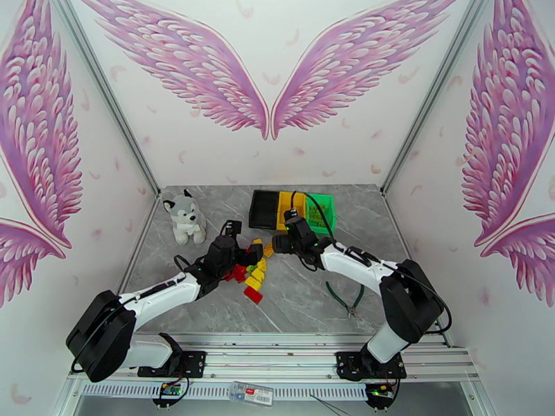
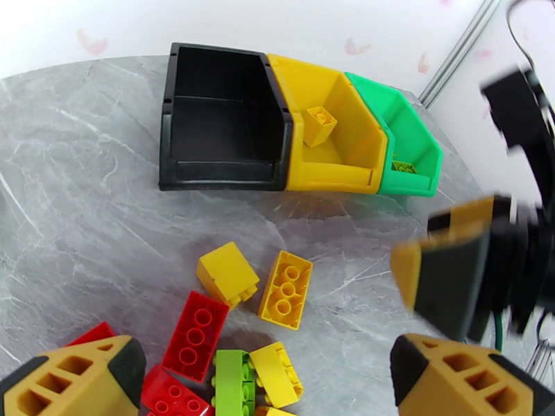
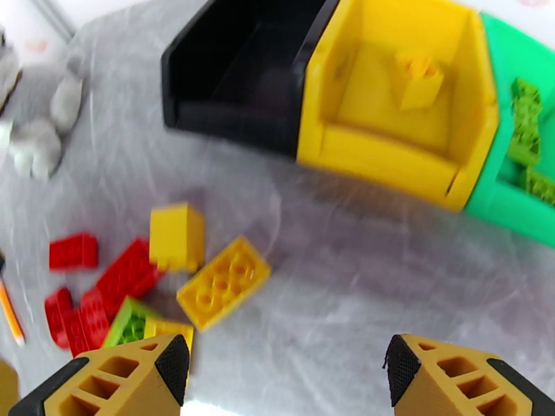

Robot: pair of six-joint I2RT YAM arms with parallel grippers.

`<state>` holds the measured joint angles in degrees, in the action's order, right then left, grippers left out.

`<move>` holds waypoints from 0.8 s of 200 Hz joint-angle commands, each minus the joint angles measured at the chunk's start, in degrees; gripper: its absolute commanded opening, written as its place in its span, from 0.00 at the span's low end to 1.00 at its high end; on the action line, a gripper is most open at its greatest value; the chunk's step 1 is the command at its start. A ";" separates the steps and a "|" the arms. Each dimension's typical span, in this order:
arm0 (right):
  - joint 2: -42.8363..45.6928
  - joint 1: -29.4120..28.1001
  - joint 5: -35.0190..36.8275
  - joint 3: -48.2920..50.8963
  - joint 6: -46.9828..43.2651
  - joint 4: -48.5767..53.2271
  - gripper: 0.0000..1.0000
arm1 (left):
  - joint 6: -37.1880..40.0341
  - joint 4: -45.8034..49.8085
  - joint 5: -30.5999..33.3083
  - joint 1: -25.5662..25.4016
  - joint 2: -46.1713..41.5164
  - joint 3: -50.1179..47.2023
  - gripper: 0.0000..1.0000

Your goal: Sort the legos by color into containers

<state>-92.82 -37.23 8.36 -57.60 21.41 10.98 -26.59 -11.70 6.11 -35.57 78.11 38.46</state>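
The left gripper (image 2: pixel 270 386) and right gripper (image 3: pixel 291 383) both stand open and empty above the legos (image 1: pixel 254 294) heaped near the containers (image 1: pixel 263 211); crowding one tight pile, they could collide or scatter bricks

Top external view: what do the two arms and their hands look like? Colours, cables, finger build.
Left arm and right arm match: bulky black joint housings, white links between, thin black cables looping alongside. Left hand and right hand each carry two orange-yellow plastic fingers with triangular cut-out ribs and textured black pads at the tips.
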 commanded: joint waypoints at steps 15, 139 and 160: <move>5.76 -4.57 -2.75 8.70 0.81 -5.35 0.81 | -3.26 -1.91 -2.61 2.14 -0.72 -1.61 0.99; -1.92 -21.41 -6.65 12.75 1.88 -10.47 0.66 | -6.82 -4.09 -5.92 7.48 0.03 -3.55 0.99; -6.14 -22.90 -4.42 10.44 1.84 -9.44 0.62 | -7.02 -4.19 -6.10 7.67 -0.02 -3.56 0.99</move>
<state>-94.54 -58.41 1.96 -43.70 22.90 0.97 -33.19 -14.94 0.82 -28.42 78.11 35.70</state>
